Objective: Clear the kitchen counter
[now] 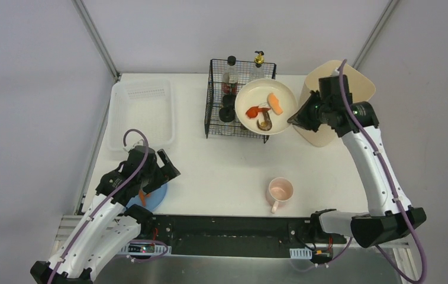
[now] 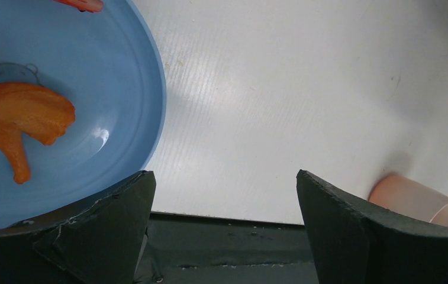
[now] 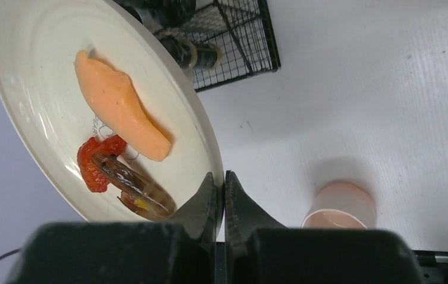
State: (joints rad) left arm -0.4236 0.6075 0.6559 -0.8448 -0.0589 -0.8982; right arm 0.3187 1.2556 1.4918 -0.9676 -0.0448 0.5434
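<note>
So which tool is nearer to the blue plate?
Left. The left tool hangs open over the edge of the blue plate; the right tool is far across the counter, clamped on the cream plate by the wire basket.

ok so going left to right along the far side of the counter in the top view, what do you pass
white tray → wire basket → beige bin. the cream plate gripped by the right hand overlaps the basket, so it's left out
</note>
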